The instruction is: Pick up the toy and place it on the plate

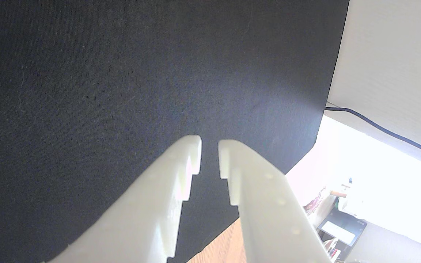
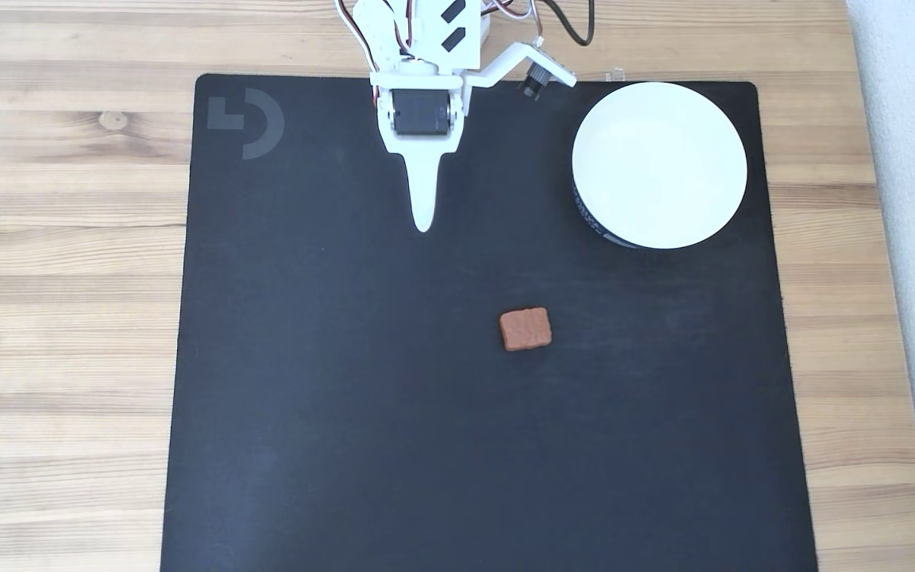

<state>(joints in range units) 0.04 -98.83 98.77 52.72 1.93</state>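
In the wrist view the gripper (image 1: pixel 209 157) reaches up from the lower edge, its two white fingers (image 1: pixel 148 204) parted by a narrow gap with nothing between them, so it stands slightly open and empty above the black mat (image 1: pixel 122 80); a strip of the wooden bench (image 1: pixel 221 248) shows at 6 o'clock, and a dark cable (image 1: pixel 378 128) crosses the bright area at 3 o'clock.

In the fixed view the mat (image 2: pixel 346 437) covers most of the bench (image 2: pixel 60 318); the toy (image 2: pixel 526 329) lies flat on the mat just right of centre, well apart from everything else; the gripper (image 2: pixel 423 222) hangs over the mat toward 12 o'clock, tip pointing toward 6 o'clock, up and to the left of the toy; the plate (image 2: pixel 659 165) sits at about 1 o'clock near the mat's far right corner, its white inside bare, its dark band visible along the lower left rim; a grey logo (image 2: pixel 247 123) marks the mat at 11 o'clock.
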